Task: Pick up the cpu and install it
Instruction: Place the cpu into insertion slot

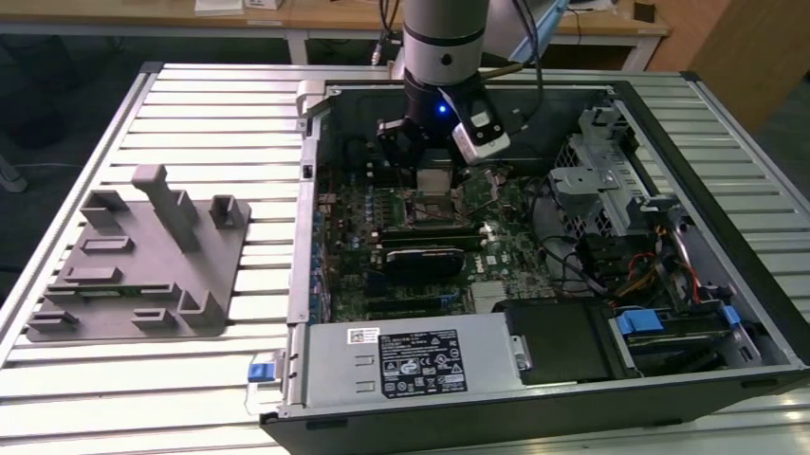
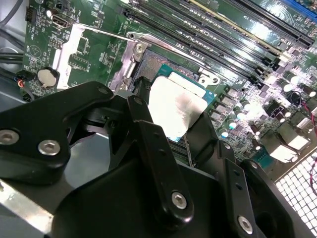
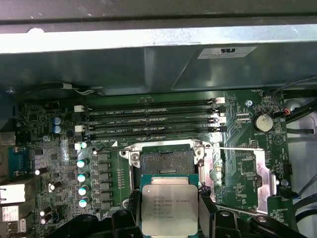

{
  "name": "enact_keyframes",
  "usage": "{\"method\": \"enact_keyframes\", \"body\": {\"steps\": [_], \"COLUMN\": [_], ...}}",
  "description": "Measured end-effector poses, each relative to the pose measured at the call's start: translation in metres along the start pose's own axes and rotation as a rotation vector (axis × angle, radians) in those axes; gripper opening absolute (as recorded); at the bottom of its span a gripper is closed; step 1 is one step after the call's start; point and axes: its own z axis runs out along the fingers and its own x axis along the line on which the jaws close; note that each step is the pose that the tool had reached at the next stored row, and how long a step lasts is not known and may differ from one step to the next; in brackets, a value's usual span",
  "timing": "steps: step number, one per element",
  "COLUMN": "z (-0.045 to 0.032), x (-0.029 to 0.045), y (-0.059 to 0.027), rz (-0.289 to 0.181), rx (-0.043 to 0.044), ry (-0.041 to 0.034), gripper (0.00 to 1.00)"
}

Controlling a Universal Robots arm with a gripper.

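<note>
Small print on cpu [image 3: 169, 208] and label [image 1: 419, 364]

Bright room light, blown-out white glare across the cpu [image 2: 174, 110] top.

Square silver-topped cpu [image 3: 169, 208], level (green edge showing), gripped near open socket [image 3: 166, 159]

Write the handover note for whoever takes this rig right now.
Claw: shut on the chip, gripping two opposite edges.
Chip: inside the computer case, held over the board, right by the open socket.
Done: chip picked up.
Left: socket is empty; chip not yet seated.
</note>
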Motion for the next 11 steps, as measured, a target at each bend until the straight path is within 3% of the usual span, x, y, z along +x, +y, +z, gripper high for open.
{"method": "enact_keyframes", "body": {"steps": [11], "z": [0.0003], "x": [0.0], "y": [0.0], "rz": [0.0], "rx": [0.0], "ry": [0.0], "gripper": [0.55]}}
